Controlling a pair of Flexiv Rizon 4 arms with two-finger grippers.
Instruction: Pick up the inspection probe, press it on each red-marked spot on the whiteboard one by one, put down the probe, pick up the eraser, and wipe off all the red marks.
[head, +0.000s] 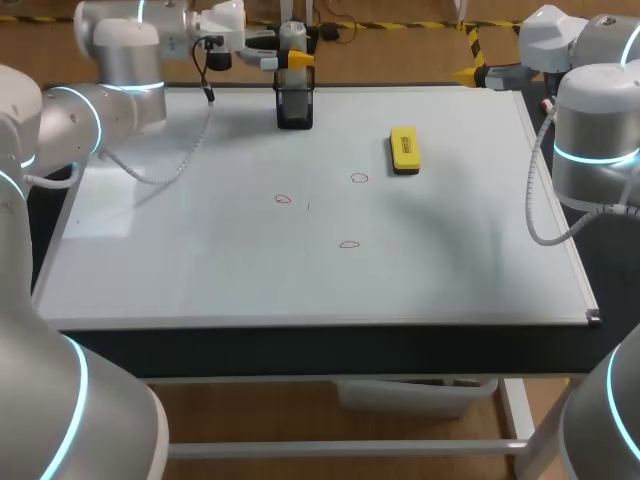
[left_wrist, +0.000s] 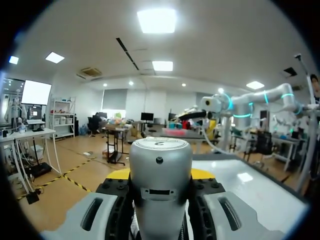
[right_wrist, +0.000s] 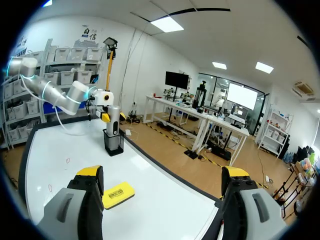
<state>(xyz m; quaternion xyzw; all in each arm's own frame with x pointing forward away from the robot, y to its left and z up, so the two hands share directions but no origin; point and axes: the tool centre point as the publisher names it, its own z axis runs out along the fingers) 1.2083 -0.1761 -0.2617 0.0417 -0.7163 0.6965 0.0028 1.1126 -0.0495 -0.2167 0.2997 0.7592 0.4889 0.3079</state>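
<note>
The left gripper (head: 292, 60) is clamped on the inspection probe (left_wrist: 160, 170), with a yellow tip pressed to either side of the silver cylinder. The probe stands upright, its long axis vertical and its rounded cap on top. Its lower end sits in the black holder (head: 295, 106) at the far edge of the whiteboard (head: 200, 260).

Three small red marks (head: 283, 198) sit near the middle of the board. The yellow eraser (head: 404, 150) lies flat to their right, its long side running away from the robot.

The right gripper (right_wrist: 162, 175) faces across the board, its fingers spread wide apart.
</note>
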